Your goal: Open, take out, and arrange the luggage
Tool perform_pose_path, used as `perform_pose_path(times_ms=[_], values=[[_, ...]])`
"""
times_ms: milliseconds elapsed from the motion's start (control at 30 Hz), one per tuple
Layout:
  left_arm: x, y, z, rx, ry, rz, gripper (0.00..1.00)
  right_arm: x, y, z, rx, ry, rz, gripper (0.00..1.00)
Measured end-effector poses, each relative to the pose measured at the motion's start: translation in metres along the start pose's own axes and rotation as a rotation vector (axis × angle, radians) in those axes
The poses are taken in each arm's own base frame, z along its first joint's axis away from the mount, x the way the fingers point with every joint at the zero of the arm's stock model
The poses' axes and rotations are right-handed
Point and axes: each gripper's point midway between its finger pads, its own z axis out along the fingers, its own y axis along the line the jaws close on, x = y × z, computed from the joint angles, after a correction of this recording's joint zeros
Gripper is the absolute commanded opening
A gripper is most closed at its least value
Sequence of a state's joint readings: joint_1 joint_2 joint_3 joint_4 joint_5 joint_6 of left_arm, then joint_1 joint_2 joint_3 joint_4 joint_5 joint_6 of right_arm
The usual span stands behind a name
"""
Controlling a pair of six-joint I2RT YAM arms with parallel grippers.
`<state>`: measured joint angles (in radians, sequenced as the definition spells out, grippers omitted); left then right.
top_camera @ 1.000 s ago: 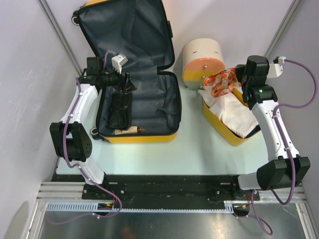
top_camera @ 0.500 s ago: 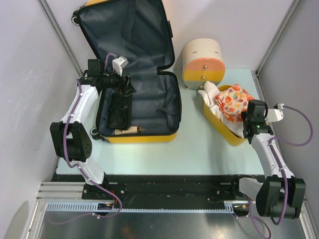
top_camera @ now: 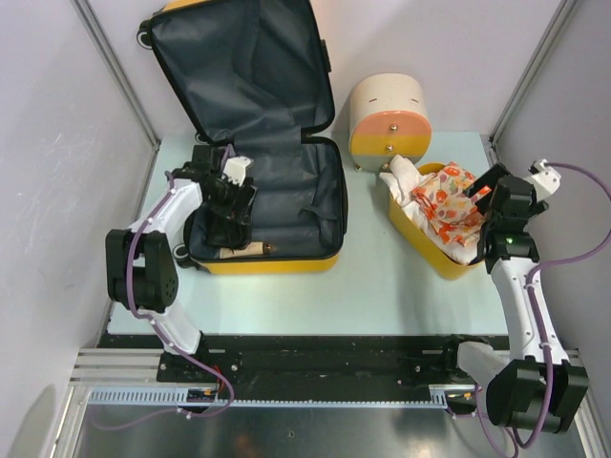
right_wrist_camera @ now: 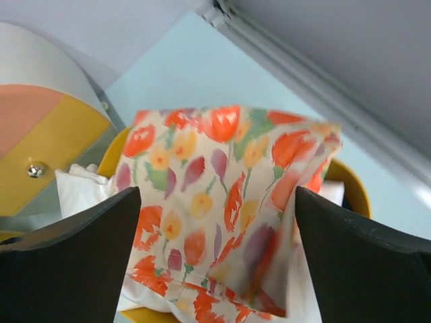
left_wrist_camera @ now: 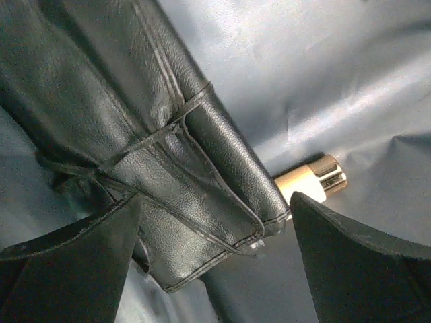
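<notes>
The luggage (top_camera: 239, 67) lies open at the table's left rear, lid propped upright (grey lining showing). Right of it stand a drum-shaped box (top_camera: 387, 110) and a yellow basket (top_camera: 431, 256) holding a floral cloth (top_camera: 447, 198), over which the right gripper (right_wrist_camera: 217, 195) hangs with jaws spread. In the luggage's base lies a black leather pouch (top_camera: 227, 221). The left gripper (left_wrist_camera: 215, 208) straddles its end, jaws wide apart, near a small cream tube (left_wrist_camera: 313, 178).

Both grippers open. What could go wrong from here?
The left gripper, open over the black pouch, may catch only its tie cord on closing, or nudge the cream tube beside it.
The floral cloth lies heaped atop the yellow basket; the right gripper could drag it over the rim.
</notes>
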<state>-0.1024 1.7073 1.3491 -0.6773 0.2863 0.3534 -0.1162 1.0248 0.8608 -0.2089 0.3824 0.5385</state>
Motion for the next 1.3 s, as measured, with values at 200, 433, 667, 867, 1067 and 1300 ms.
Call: perform_pose_path(times_ms=[200, 433, 667, 867, 1067, 1300], values=[[0.034, 0.004, 0.027, -0.041, 0.141, -0.113, 0.79, -0.039, 0.036, -0.020, -0.198, -0.102, -0.288, 1.00], [0.039, 0.010, 0.042, -0.087, 0.210, -0.178, 0.65, -0.012, 0.108, -0.051, -0.524, -0.088, -0.551, 1.00], [0.025, -0.001, 0.055, -0.015, 0.199, -0.191, 0.03, 0.042, 0.145, -0.064, -0.719, 0.014, -0.685, 1.00], [-0.009, -0.029, 0.059, 0.093, 0.115, -0.092, 0.00, 0.093, 0.171, -0.073, -0.921, 0.116, -0.778, 0.99], [-0.037, -0.046, 0.052, 0.145, 0.038, 0.079, 0.00, 0.150, 0.187, -0.074, -1.044, 0.262, -0.824, 1.00], [-0.058, -0.042, 0.039, 0.138, -0.037, 0.349, 0.61, 0.200, 0.218, -0.061, -1.109, 0.445, -0.763, 1.00]])
